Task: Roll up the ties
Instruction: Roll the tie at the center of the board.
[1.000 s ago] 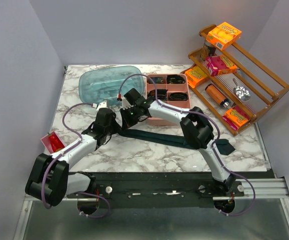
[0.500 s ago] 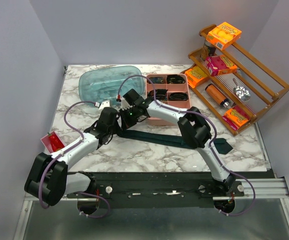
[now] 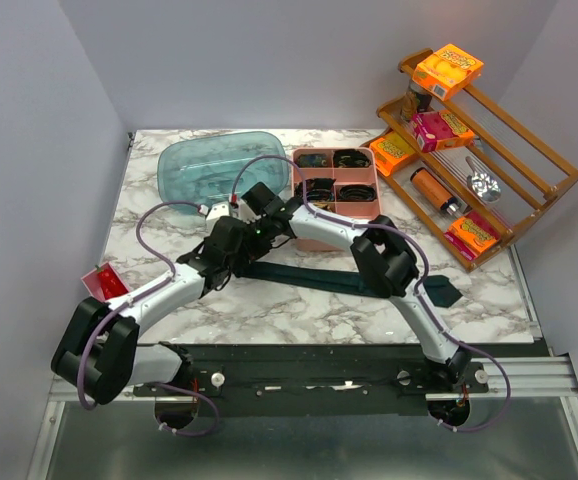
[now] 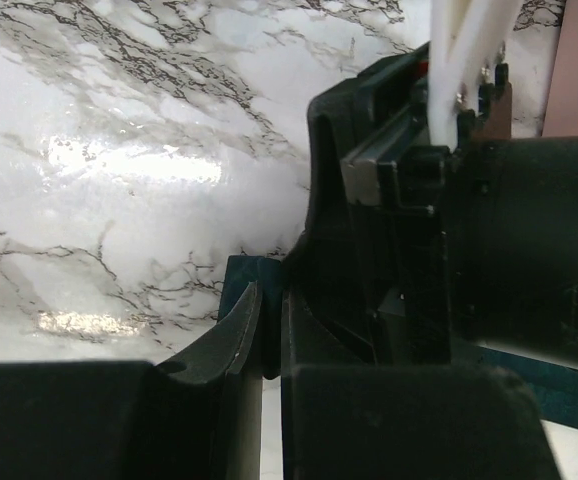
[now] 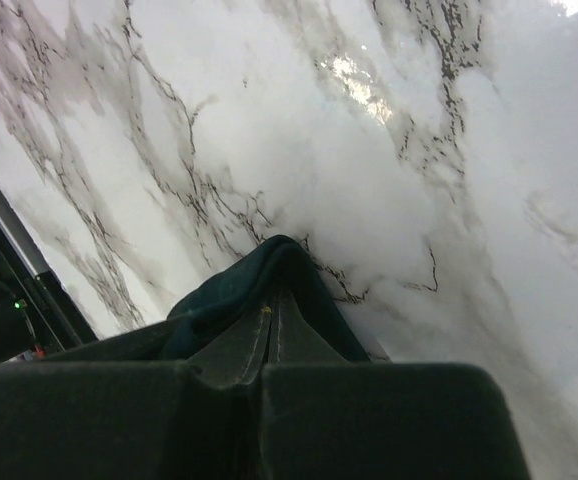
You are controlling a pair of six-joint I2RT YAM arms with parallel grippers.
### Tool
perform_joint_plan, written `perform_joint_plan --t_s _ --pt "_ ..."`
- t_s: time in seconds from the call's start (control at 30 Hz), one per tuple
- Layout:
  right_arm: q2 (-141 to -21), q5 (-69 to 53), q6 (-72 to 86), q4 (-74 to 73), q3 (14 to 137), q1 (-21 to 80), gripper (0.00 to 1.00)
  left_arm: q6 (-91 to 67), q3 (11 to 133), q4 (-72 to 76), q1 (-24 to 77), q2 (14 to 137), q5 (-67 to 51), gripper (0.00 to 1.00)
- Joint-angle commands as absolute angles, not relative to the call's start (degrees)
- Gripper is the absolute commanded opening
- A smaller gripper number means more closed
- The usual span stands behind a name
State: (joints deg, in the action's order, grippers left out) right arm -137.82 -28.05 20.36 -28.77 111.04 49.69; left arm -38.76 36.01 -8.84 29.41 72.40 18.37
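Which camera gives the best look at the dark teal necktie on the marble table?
The top external view: it shows the dark teal fabric necktie as a long flat strip, right down to its pointed end. The right wrist view shows only a folded bit pinched in the right gripper; the left wrist view catches just slivers.

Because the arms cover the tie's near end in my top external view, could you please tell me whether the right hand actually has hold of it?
Observer: Yes. In the right wrist view the right hand is shut on a fold of the dark teal tie.
Operator: Thank you. And the left hand?
Observer: In the left wrist view the left hand has its fingers only a slit apart, with the tie's corner at their tips. I cannot tell whether they pinch it.
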Motion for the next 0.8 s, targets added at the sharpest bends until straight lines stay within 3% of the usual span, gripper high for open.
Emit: perform_joint_plan --t_s 0.0,0.77 --pt "-140.36 -29.88 21.27 -28.74 113.11 50.45 0.04 -38.67 37.88 -8.7 31.2 73.48 22.67 0.0" --pt "-133.77 -20.83 17.32 -32.61 111.97 50.19 0.04 -41.4 38.4 -18.81 32.08 71.27 35.24 0.0"
